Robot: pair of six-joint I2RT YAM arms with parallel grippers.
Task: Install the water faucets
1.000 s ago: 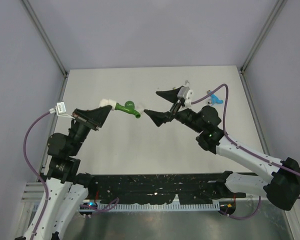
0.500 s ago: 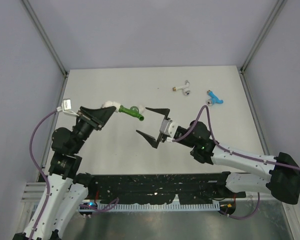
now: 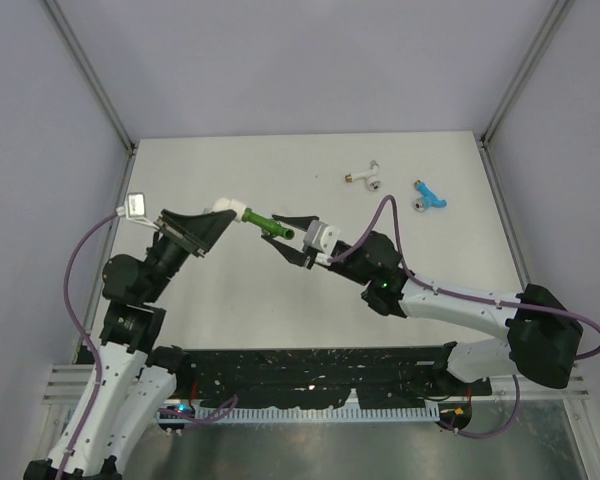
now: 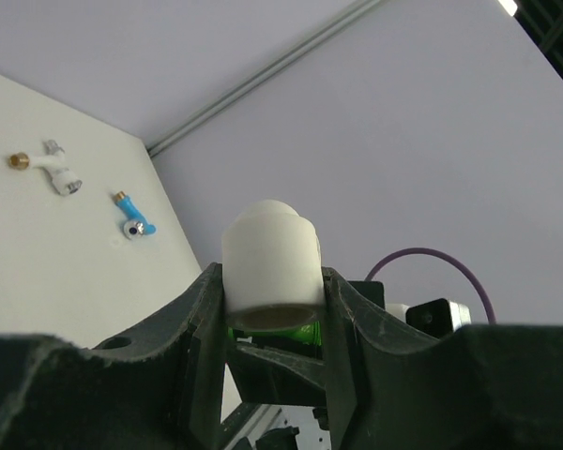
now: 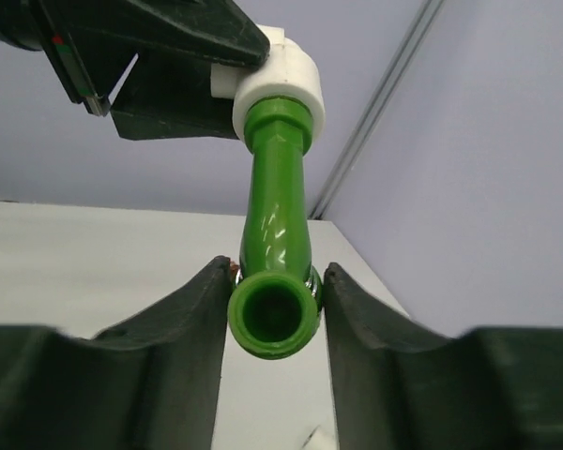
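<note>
The green faucet [image 5: 272, 234] is smooth, glossy plastic with bright streaks of reflection along its barrel, and a sliver of silvery metal shows at its near end. The white pipe fitting [image 5: 280, 86] is also smooth plastic, but duller, almost satin. The left tool [image 4: 272, 314] and right tool [image 5: 274, 281] are matt black plastic with a finely grained, slightly rough face. The tabletop [image 3: 210, 170] looks pale, matt and smooth. The white faucet [image 3: 365, 177] and blue faucet [image 3: 429, 194] are smooth plastic, each with a brassy metal tip and a silvery metal end. The purple cables [image 3: 68, 275] have a smooth, faintly shiny sheath.
</note>
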